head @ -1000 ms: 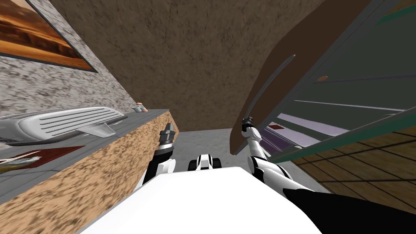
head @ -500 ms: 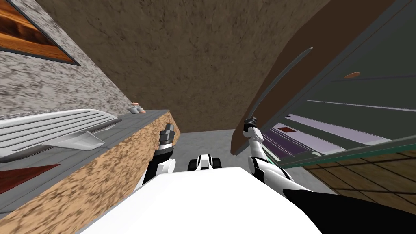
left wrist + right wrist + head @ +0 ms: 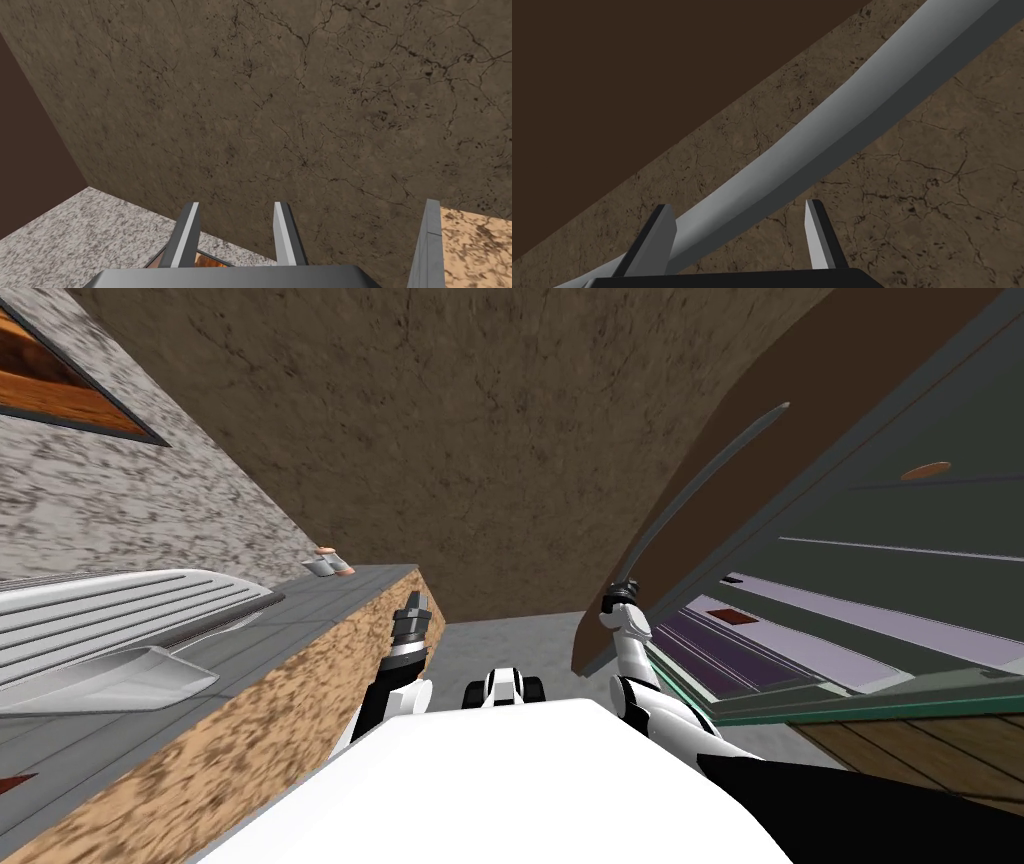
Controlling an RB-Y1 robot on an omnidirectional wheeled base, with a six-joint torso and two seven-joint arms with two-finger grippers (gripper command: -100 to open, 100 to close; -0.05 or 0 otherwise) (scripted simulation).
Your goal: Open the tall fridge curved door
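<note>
The tall fridge's dark brown curved door [image 3: 790,378] stands swung open at my right, baring pale shelves [image 3: 800,628] inside. Its long grey handle [image 3: 700,488] curves down the door's face. My right gripper [image 3: 618,591] is at the handle's lower end. In the right wrist view the handle [image 3: 822,135] runs between that gripper's [image 3: 739,235] fingers, close against one finger [image 3: 662,235] with a gap to the other, so the jaws stand open around it. My left gripper [image 3: 412,608] hangs beside the counter, open [image 3: 235,235] and holding nothing.
A speckled tan counter [image 3: 300,688] with a grey top runs along my left, carrying a white ribbed rack [image 3: 100,618] and small items [image 3: 328,563] at its far end. A brown cracked wall [image 3: 480,438] faces me. Grey floor [image 3: 500,633] lies between counter and fridge.
My view has moved forward so the counter items and picture slid left. The door and its handle have moved further right, opening wider. My right gripper stays at the handle's lower end.
</note>
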